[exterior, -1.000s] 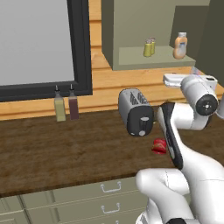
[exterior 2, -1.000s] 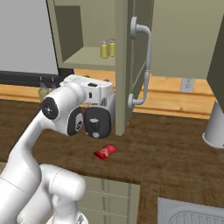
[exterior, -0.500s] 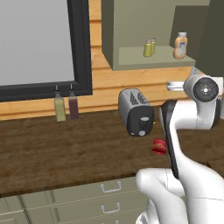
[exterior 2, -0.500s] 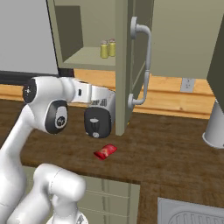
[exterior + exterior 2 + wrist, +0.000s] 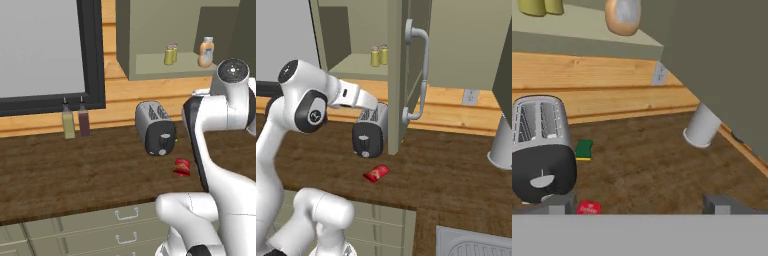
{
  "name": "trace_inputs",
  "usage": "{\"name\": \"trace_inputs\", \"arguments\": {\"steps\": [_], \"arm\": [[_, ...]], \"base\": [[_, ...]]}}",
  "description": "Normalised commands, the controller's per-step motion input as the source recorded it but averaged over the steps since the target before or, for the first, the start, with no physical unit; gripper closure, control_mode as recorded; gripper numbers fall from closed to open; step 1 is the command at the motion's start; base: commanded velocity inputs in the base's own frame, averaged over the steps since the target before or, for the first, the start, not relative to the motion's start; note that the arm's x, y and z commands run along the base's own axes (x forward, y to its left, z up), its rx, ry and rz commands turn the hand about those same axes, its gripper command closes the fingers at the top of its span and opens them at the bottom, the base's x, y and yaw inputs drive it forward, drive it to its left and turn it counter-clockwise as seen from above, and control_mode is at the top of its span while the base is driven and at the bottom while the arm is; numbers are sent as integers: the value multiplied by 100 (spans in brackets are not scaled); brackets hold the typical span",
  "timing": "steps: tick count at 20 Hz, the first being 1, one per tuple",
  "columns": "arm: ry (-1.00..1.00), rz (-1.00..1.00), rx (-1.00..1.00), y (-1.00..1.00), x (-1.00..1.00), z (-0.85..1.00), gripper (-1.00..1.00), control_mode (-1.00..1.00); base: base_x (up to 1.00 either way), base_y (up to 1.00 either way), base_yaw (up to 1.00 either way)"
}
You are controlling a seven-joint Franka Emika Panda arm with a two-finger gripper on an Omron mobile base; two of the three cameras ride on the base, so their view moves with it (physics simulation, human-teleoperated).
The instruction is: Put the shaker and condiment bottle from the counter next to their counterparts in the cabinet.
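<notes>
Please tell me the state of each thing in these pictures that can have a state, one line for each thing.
Cabinet door: open.
Condiment bottle: lying on its side on the counter, not held.
Two shakers: upright side by side on the cabinet shelf.
Peach bottle: upright on the shelf.
Toaster: slots empty.
Gripper: open, empty.

base views flank toaster [image 5: 156,128], hand view nearer
</notes>
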Motion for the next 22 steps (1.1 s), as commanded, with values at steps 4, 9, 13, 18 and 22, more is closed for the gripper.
{"name": "trace_inputs", "arguments": {"steps": [4, 9, 13, 18, 22], "arm": [[18, 0, 17, 0, -7, -20, -100, -100], [17, 0, 22, 0, -1, -19, -100, -100], [16, 0, 20, 1, 0, -12, -100, -100], [15, 0, 10, 6, 0, -17, -100, -100], [7, 0, 0, 1, 0, -24, -100, -100]], "base": [[0, 0, 0], [0, 0, 0], [0, 0, 0], [0, 0, 0], [0, 0, 0]]}}
